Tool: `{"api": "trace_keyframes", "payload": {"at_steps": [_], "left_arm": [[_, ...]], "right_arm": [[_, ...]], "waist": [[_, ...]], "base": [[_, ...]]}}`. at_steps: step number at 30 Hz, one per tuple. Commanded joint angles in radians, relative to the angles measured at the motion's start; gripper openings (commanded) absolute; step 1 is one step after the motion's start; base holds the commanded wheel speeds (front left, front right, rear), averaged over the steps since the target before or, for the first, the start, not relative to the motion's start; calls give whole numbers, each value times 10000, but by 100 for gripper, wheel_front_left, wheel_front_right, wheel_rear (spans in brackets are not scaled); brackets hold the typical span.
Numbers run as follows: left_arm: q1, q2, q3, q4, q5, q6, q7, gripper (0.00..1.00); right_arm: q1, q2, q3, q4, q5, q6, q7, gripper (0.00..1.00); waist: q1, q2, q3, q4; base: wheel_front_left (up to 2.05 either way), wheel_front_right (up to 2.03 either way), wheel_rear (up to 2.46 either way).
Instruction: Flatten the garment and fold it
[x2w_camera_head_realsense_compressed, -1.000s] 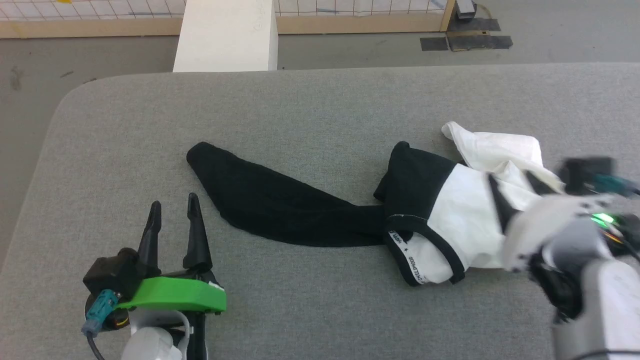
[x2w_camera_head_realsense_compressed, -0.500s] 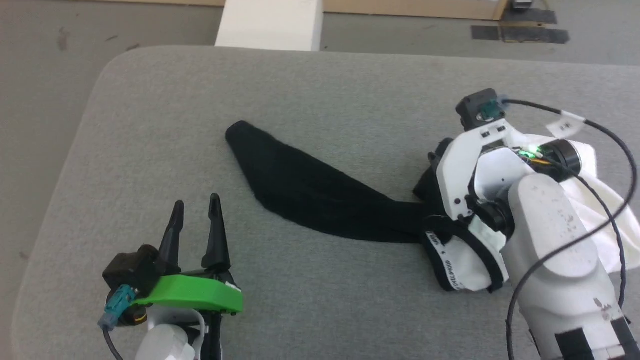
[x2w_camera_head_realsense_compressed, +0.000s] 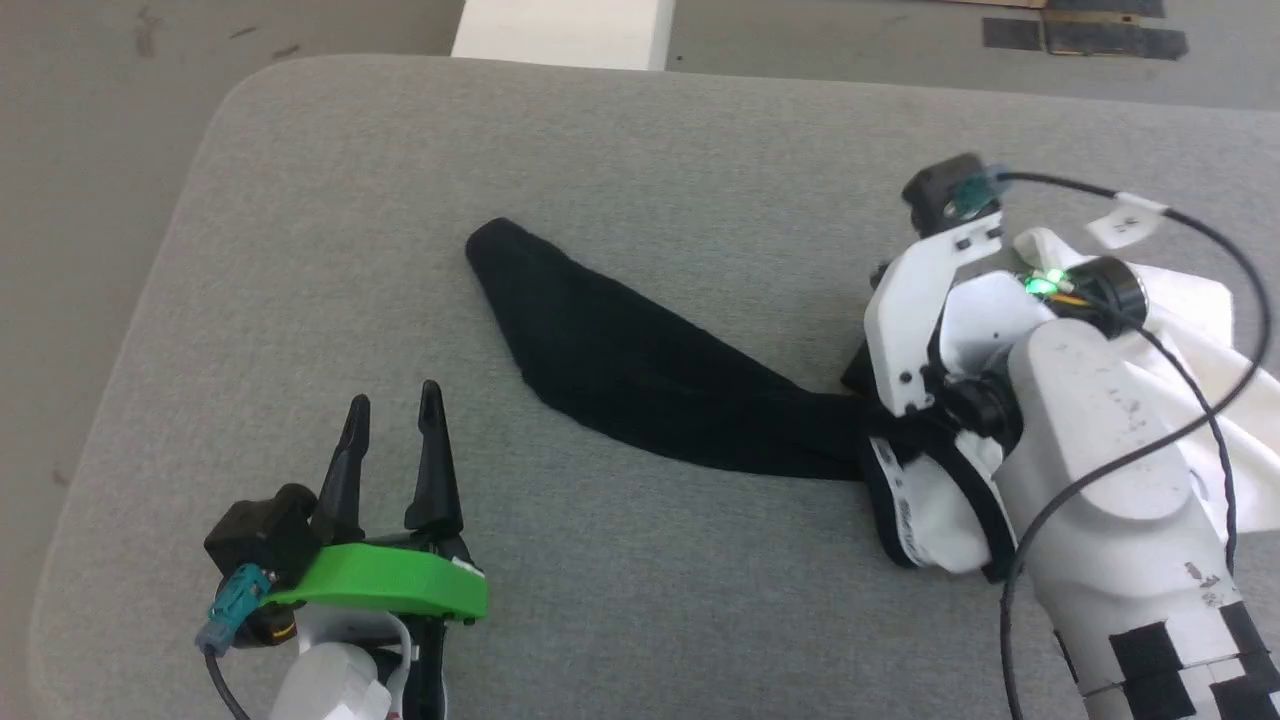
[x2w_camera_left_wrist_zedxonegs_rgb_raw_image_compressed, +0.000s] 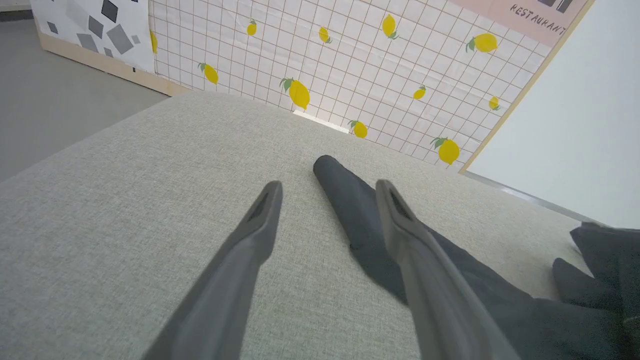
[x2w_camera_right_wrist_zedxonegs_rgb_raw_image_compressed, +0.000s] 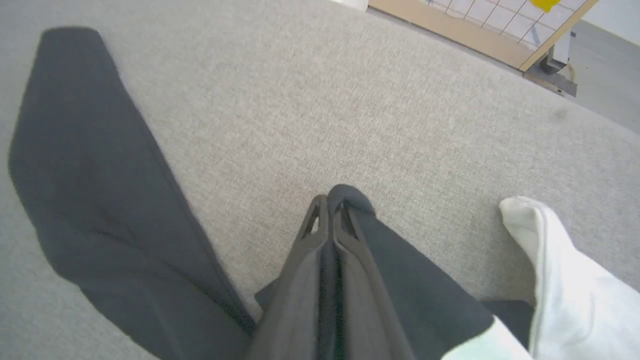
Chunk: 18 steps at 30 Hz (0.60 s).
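Note:
The garment lies crumpled on the right of the grey table, its white body (x2w_camera_head_realsense_compressed: 1190, 300) partly under my right arm (x2w_camera_head_realsense_compressed: 1100, 450). One black sleeve (x2w_camera_head_realsense_compressed: 640, 380) stretches out flat to the left. In the right wrist view my right gripper (x2w_camera_right_wrist_zedxonegs_rgb_raw_image_compressed: 329, 207) is shut on the cuff end of the other black sleeve (x2w_camera_right_wrist_zedxonegs_rgb_raw_image_compressed: 400, 270), beside a white fold (x2w_camera_right_wrist_zedxonegs_rgb_raw_image_compressed: 555, 260). My left gripper (x2w_camera_head_realsense_compressed: 390, 420) stands open near the front left with nothing between its fingers. In the left wrist view the left gripper (x2w_camera_left_wrist_zedxonegs_rgb_raw_image_compressed: 327, 192) points just left of the long sleeve's cuff (x2w_camera_left_wrist_zedxonegs_rgb_raw_image_compressed: 350, 200).
The grey padded table (x2w_camera_head_realsense_compressed: 400, 200) has a rounded far-left corner, with floor beyond it. A white block (x2w_camera_head_realsense_compressed: 560, 30) stands past the far edge. A lemon-print grid wall (x2w_camera_left_wrist_zedxonegs_rgb_raw_image_compressed: 350, 60) shows in the left wrist view.
The head camera has tilted down and to the left. My right arm came in over the garment's body and its fingers closed on the short black sleeve. The left gripper kept its place.

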Motion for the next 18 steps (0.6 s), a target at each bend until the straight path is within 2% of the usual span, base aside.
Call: {"api": "trace_keyframes", "payload": {"at_steps": [1,6,10,15,18], "left_arm": [[-194,-18,14,-42,36,-32,-38,100],[-240,-18,-37,17,102,-103,-38,100],[-220,-18,-68,103,143,-162,-38,100],[-144,-18,-166,158,115,-160,-38,100],[-193,-18,-234,210,91,-171,-38,100]], "right_arm": [[-229,-13,-113,-287,247,-15,-380,0],[118,-13,-1195,-1733,1013,-15,-1393,0],[1229,-13,-2726,-3704,1309,-15,-1734,0],[4024,-13,-4791,-6133,1476,-15,-971,0],[5657,-13,-5766,-6554,1868,-15,-396,0]], "waist": [[0,0,-151,-314],[0,0,-359,-746],[0,0,-491,-1059],[0,0,-524,-1361],[0,0,-471,-1471]], "base": [[0,0,0],[0,0,0],[0,0,0],[0,0,0],[0,0,0]]}}
